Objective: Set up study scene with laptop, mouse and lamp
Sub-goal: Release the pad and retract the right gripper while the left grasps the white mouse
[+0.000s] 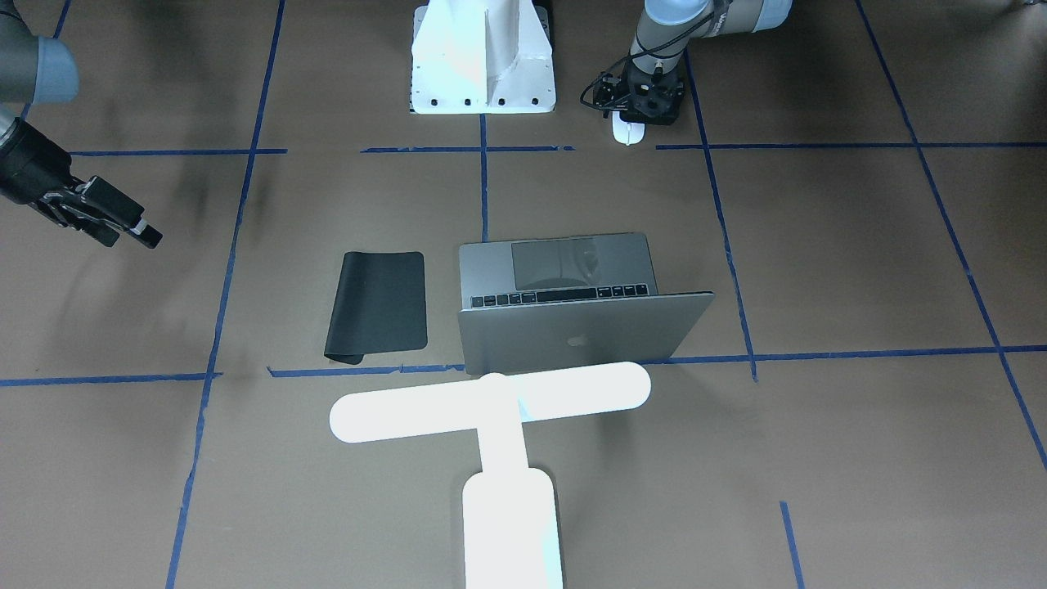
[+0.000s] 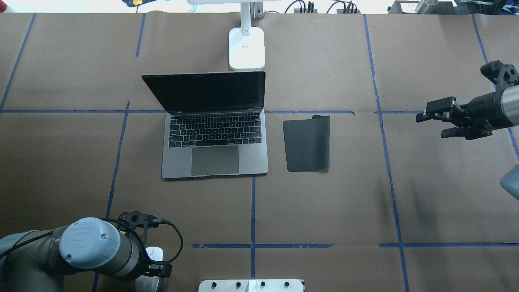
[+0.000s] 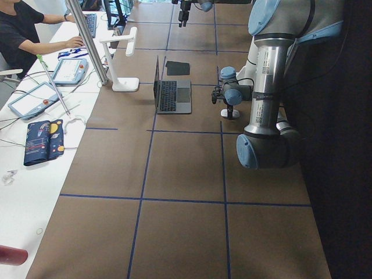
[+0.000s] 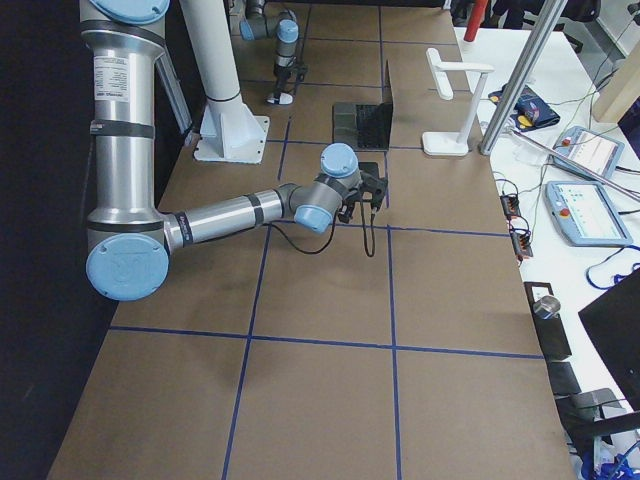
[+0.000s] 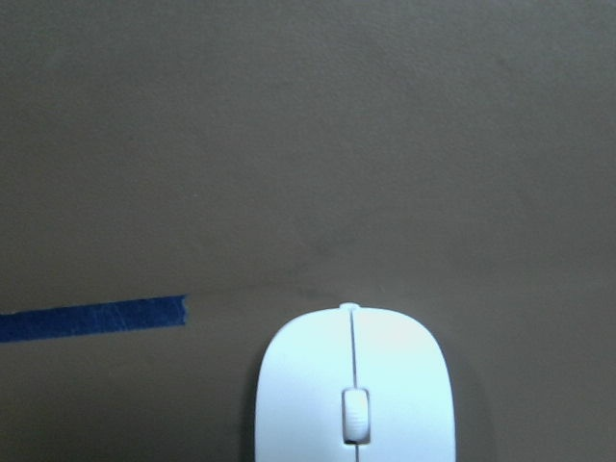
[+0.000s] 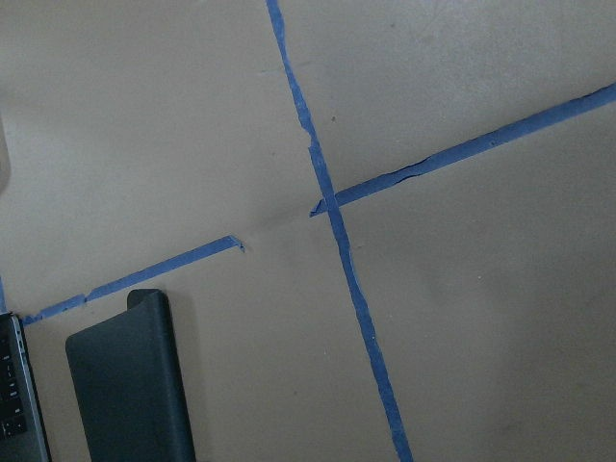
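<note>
Brown paper covers the table, gridded with blue tape. Count: 1 laptop, 1 mouse, 1 lamp, 1 black mat, 2 grippers.

- Laptop: mid-table, lid open, screen dark, keys facing the robot.
- Lamp: upright just behind the laptop lid on the operators' side, base on the table.
- Black mat: flat just beside the laptop on the robot's right, one far corner curled up. Nothing on it.
- Mouse: on the paper at the robot's edge, left side, near the white pedestal, well apart from laptop and mat.
- Left gripper: pointing down directly over the mouse. Fingers are spread.
- Right gripper: in the air over the table's right side, well apart from the mat, fingers spread, holding nothing.
</note>
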You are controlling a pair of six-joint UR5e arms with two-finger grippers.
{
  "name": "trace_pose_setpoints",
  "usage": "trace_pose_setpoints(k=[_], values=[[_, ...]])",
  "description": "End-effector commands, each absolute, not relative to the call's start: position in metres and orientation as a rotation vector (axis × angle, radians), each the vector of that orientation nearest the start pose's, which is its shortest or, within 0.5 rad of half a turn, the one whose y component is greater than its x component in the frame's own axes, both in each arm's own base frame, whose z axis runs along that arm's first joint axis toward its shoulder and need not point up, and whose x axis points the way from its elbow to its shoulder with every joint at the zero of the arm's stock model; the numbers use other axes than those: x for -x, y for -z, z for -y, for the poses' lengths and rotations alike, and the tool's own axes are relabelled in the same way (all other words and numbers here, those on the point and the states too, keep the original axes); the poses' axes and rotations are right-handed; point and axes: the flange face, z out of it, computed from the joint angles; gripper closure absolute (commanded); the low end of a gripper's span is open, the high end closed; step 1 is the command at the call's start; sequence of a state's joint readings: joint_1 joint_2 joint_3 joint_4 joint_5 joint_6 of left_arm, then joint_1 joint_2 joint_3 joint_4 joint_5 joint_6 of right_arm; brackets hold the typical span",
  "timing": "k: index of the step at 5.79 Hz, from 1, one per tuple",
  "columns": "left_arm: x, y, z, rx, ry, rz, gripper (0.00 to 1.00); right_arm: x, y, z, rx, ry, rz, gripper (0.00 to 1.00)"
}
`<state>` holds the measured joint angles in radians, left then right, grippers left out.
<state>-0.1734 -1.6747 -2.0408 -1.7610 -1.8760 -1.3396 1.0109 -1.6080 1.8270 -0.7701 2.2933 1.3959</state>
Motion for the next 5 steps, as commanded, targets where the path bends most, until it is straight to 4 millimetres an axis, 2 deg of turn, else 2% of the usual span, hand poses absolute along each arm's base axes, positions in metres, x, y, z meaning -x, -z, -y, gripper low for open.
trace_pose_setpoints(k=[1,2,3,4,5], values=[[-0.486,-0.369,0.19,0.131,-0.175,-0.808,0.62,0.2,-0.454,0.445,0.003,-0.366,1.179,0.0],[-0.485,-0.359,0.189,0.13,-0.177,-0.826,0.85,0.201,-0.452,0.445,0.012,-0.356,1.187,0.0],[-0.48,-0.343,0.191,0.118,-0.177,-0.853,0.95,0.201,-0.451,0.445,0.012,-0.355,1.188,0.0],[-0.471,-0.324,0.198,0.097,-0.165,-0.889,0.95,0.201,-0.451,0.445,0.012,-0.354,1.188,0.0],[-0.484,-0.272,0.221,0.047,-0.153,-0.982,0.96,0.201,-0.452,0.445,0.013,-0.355,1.187,0.0]])
